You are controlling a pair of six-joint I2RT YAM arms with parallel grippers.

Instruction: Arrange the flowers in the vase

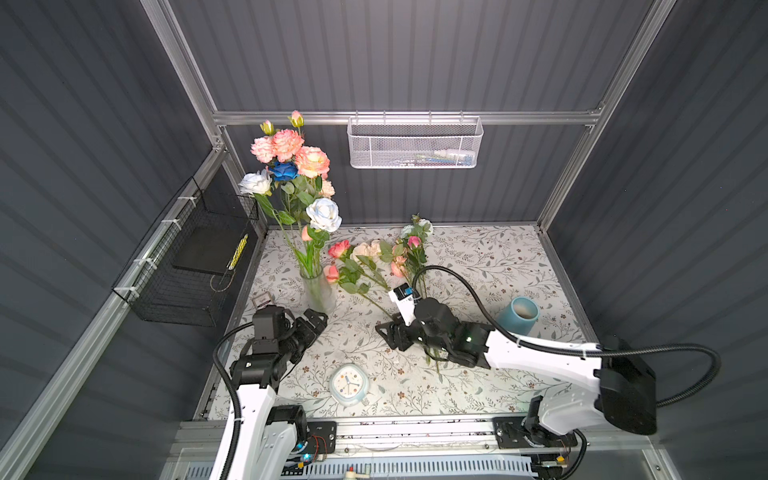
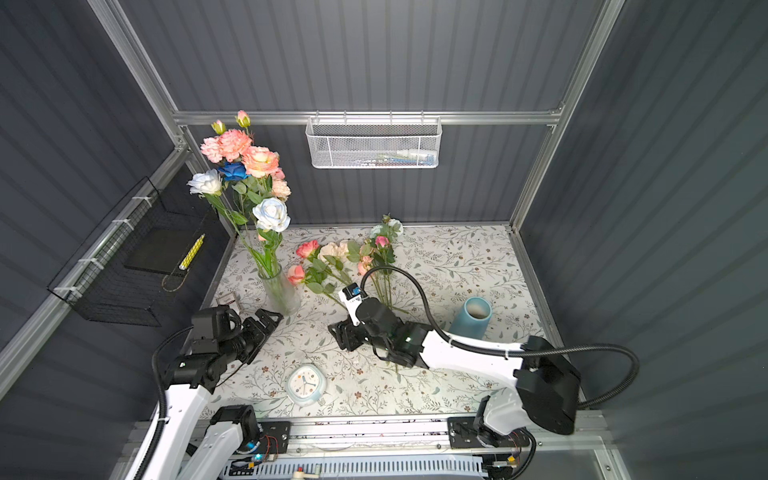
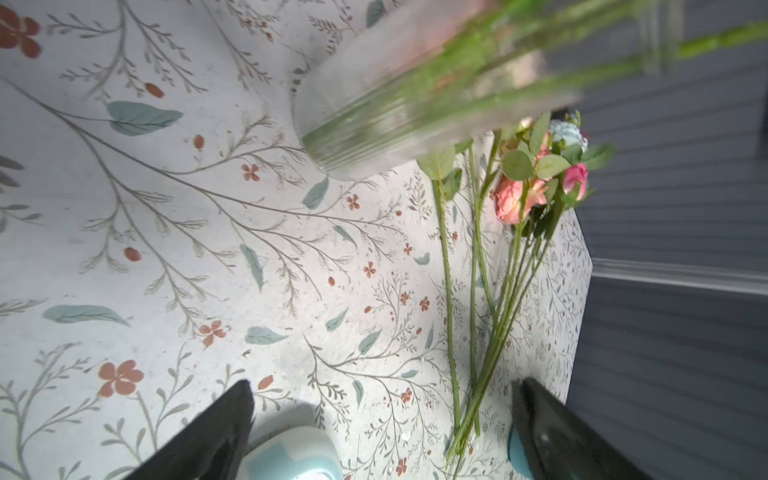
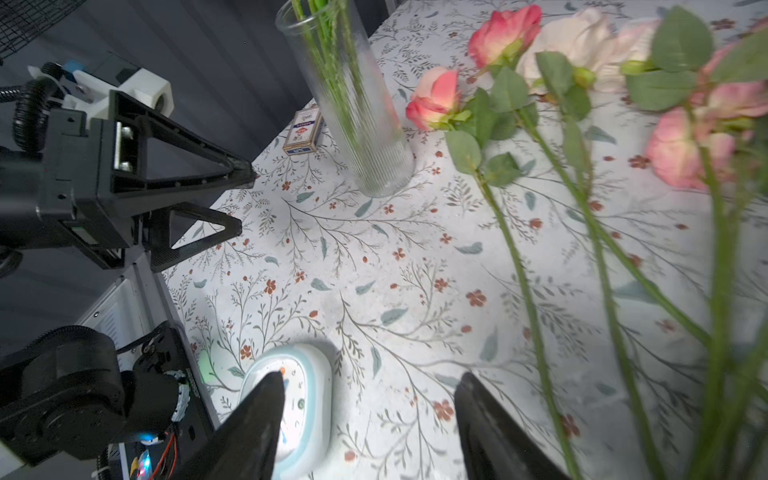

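Beside the vase (image 1: 318,291), left gripper (image 1: 318,316) gapes empty; right gripper (image 1: 386,336), partly spread, grasps nothing near loose flowers (image 1: 365,262).

Both top views are lit evenly from overhead. The tablecloth (image 1: 478,257) comes out bright, the walls (image 1: 83,124) stay dim grey, and there's only a soft shadow under the right arm (image 1: 540,357). The wide angle bows the frame rails (image 1: 183,62) toward the edges. In the left wrist view the vase (image 3: 415,83) is way too close and smeary, and the clock (image 3: 291,453) is cut off at the bottom edge. In the right wrist view the flowers (image 4: 673,153) near the edge go soft and their stems are mushy.
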